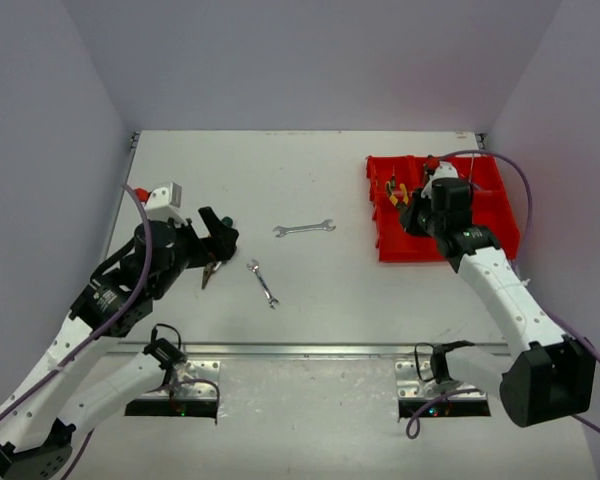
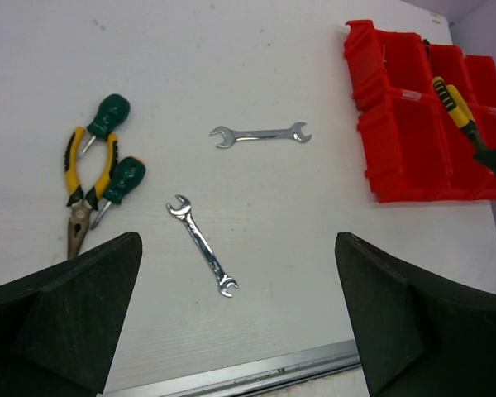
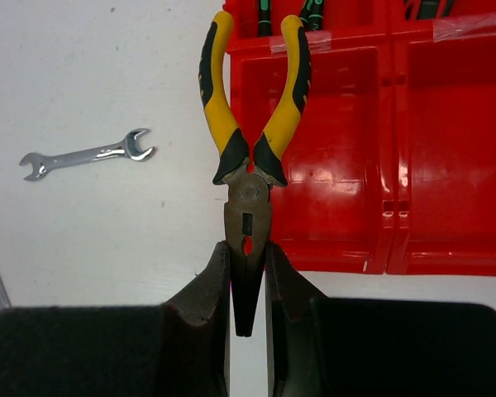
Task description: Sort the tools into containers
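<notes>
Tabletop [image 1: 330, 310] white, lavender walls [image 1: 40, 150] close round; red bin tray [image 1: 502, 212] upper right by the wall; right gripper [image 3: 248, 256] pinches yellow-handled pliers [image 3: 248, 198] over its left rim; left gripper [image 2: 238, 248] gapes empty; two wrenches [image 1: 304, 229] lie mid-table.

red bin [image 3: 335, 124], yellow-black pliers [image 3: 248, 194], silver wrench [image 3: 87, 155]

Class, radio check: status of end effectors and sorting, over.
Left end effector open, empty. Right end effector shut on pliers over bin edge. Two wrenches loose on table. Path clear.
</notes>
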Action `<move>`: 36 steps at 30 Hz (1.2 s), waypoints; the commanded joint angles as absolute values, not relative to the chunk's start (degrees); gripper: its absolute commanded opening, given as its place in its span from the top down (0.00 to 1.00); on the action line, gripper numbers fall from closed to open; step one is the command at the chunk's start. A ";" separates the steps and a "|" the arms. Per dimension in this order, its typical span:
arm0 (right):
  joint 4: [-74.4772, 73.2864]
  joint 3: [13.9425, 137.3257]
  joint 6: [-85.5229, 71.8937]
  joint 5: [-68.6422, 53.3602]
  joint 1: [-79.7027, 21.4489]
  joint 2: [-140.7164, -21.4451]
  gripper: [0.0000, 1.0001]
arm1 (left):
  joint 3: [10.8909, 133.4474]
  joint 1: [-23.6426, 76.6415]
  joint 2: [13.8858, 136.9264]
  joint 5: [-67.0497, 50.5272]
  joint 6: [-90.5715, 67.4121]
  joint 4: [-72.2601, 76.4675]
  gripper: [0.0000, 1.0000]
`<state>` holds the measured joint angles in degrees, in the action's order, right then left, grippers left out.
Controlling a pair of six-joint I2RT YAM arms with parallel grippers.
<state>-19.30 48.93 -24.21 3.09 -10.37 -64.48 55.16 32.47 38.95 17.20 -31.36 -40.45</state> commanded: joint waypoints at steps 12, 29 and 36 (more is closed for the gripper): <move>-2.28 43.74 -18.03 3.34 -8.17 -74.06 1.00 | 49.02 31.99 37.43 23.62 -25.66 -37.68 0.00; -1.64 42.61 -20.41 4.41 -8.09 -84.08 0.98 | 48.16 31.99 35.14 22.92 -25.31 -36.65 0.00; -4.47 46.64 -20.44 3.95 -8.09 -88.17 0.89 | 47.99 31.99 34.31 22.95 -25.40 -36.56 0.00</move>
